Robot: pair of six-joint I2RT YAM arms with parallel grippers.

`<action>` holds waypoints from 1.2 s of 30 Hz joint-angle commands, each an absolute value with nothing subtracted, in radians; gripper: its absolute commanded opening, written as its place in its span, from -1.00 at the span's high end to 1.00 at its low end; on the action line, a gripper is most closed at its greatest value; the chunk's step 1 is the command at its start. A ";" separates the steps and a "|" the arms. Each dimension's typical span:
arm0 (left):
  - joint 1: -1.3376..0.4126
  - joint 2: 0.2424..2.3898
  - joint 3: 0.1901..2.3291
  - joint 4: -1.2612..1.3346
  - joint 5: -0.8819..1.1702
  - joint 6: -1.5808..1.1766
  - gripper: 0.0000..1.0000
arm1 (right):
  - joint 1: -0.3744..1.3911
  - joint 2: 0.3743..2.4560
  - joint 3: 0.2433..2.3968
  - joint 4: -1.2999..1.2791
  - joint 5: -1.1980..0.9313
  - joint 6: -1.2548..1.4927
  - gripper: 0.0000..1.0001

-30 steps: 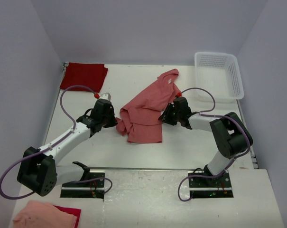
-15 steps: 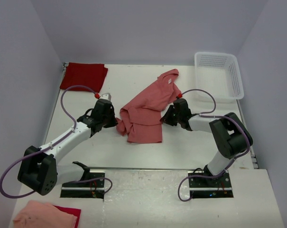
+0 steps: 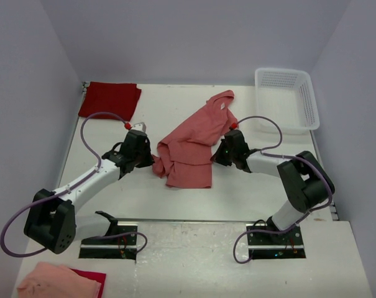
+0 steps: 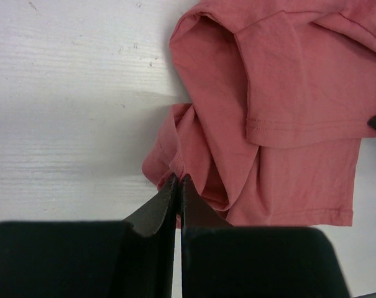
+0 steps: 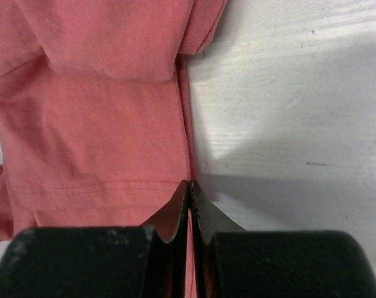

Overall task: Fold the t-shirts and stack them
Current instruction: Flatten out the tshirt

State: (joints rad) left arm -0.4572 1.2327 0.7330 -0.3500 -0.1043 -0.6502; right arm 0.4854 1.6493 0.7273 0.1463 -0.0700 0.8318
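We are at the opening of the fold. The salmon shirt [image 3: 191, 146] lies crumpled mid-table between the arms, and both grippers have it by an edge. The left gripper [image 4: 177, 181] is closed tight on a bunched fold at the shirt's left side. The right gripper [image 5: 189, 186] is closed tight on the shirt's right edge near the hem, with a sliver of cloth showing between its fingers.

We judge this to be the spreading step, before any fold is made. The next move calls for both arms to lift a little and draw apart together, so that the cloth opens flat without slipping from either pinch. The doubled layers on the left may drag along.

The crimson shirt [image 3: 110, 99] lies as a neat rectangle at the far left corner, well apart. It looks already folded, and we take it for the base of the stack.

The table [image 3: 144, 192] is white, faintly grained and scuffed. Plain pale walls [image 3: 194, 37] close it in on three sides. A basket [image 3: 312, 102] sits at the far right corner, and a peach cloth [image 3: 54, 279] lies on the near ledge beside the left base.
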 commanded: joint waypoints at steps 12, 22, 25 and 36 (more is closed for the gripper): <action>-0.449 1.324 0.673 -0.230 -0.098 -0.621 1.00 | 0.512 1.466 1.015 -0.162 0.130 0.551 1.00; -0.449 1.270 0.730 -0.308 -0.172 -0.601 1.00 | 0.430 1.502 1.305 -0.307 0.141 0.417 1.00; -0.449 1.214 0.779 -0.380 -0.199 -0.591 1.00 | 0.391 1.503 1.416 -0.374 0.149 0.365 1.00; -0.449 0.988 1.265 -0.811 -0.418 -0.511 1.00 | 0.253 1.451 1.927 -0.645 0.074 0.206 1.00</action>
